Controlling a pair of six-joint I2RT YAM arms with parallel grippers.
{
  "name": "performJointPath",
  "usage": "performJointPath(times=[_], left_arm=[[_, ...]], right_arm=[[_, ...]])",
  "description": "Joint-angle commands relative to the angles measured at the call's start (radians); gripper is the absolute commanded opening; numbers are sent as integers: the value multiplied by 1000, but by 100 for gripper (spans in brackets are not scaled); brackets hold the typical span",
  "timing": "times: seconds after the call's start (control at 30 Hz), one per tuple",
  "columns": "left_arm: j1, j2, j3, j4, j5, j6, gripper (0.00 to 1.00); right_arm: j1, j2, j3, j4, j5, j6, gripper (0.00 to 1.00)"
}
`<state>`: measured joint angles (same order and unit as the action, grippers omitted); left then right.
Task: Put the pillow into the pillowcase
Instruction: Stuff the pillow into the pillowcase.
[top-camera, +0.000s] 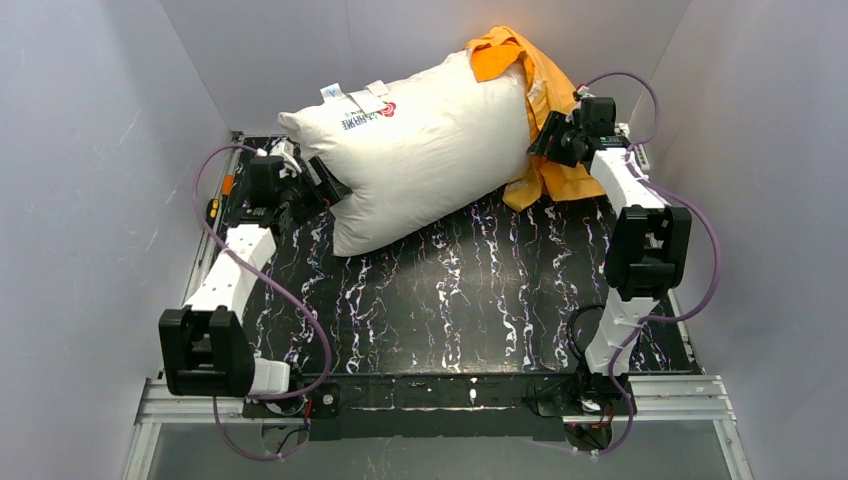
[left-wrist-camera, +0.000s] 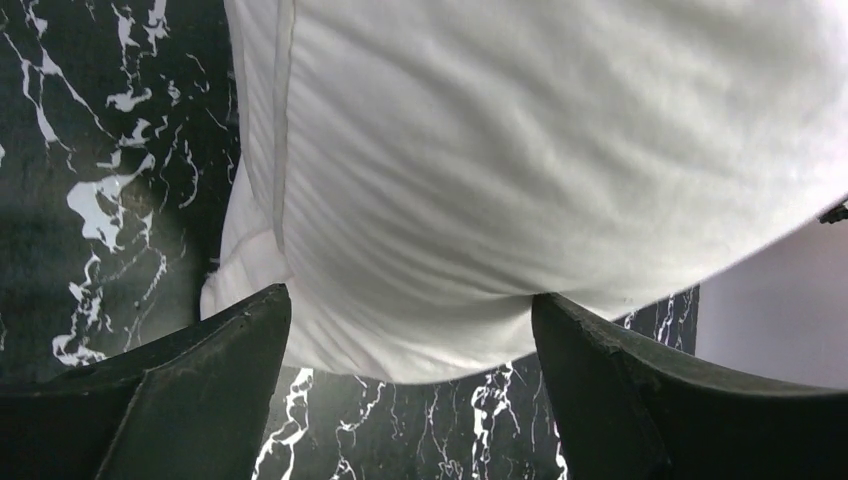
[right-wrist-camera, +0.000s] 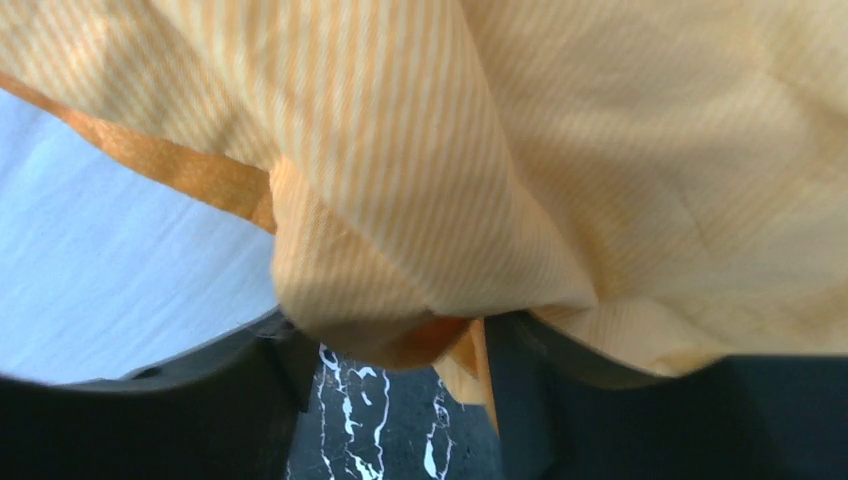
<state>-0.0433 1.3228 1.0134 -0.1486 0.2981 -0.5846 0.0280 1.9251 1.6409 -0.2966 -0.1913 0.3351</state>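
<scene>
The off-white pillow (top-camera: 420, 150) lies slanted across the back of the table, its far right end pushed into the orange pillowcase (top-camera: 545, 90). My left gripper (top-camera: 328, 185) is closing on the pillow's lower left end. In the left wrist view the pillow (left-wrist-camera: 500, 180) bulges between the spread jaws of the left gripper (left-wrist-camera: 410, 320), creased and held off the table. My right gripper (top-camera: 545, 140) is at the pillowcase's edge by the pillow's right end. In the right wrist view the right gripper (right-wrist-camera: 390, 340) has a bunch of the orange pillowcase (right-wrist-camera: 500, 150) between its open jaws. The Mickey print is hidden.
The black marbled tabletop (top-camera: 450, 300) stretches in front of the pillow. Grey walls (top-camera: 90, 150) close in the left, back and right. A metal rail (top-camera: 450, 398) runs along the near edge by the arm bases. White labels (top-camera: 365, 105) sit on the pillow's upper left end.
</scene>
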Motion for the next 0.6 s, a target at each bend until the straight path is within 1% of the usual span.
performJointPath(times=[0.0,0.03,0.07,0.13,0.17,0.2,0.23,0.27,0.3,0.43,0.57], left_arm=[[29,84,80,19,-31,7,84],[39,110,88,36,-17,-12,79],[41,134,94,54,-2,-34,72],[81,182,101,101,43,-89,51],[85,206,107,123,66,-97,36],[87,227,117,138,89,-101,25],[88,248,129,157,113,-102,18],[88,269,141,179,152,-111,9],[88,287,155,186,189,-124,1],[85,316,223,171,328,-178,0],[77,261,248,115,425,-215,0]], right_arm=[[1,47,89,63,-86,-3,55],[0,55,104,56,-101,0,45],[0,59,117,49,-117,3,35],[0,51,133,32,-145,9,19],[0,44,138,20,-160,14,10],[0,32,140,8,-178,22,4],[0,18,139,-2,-211,34,1],[1,3,136,-13,-230,45,1],[2,-15,126,-18,-279,61,1],[1,-98,73,-3,-429,113,1],[1,-189,25,12,-526,139,1]])
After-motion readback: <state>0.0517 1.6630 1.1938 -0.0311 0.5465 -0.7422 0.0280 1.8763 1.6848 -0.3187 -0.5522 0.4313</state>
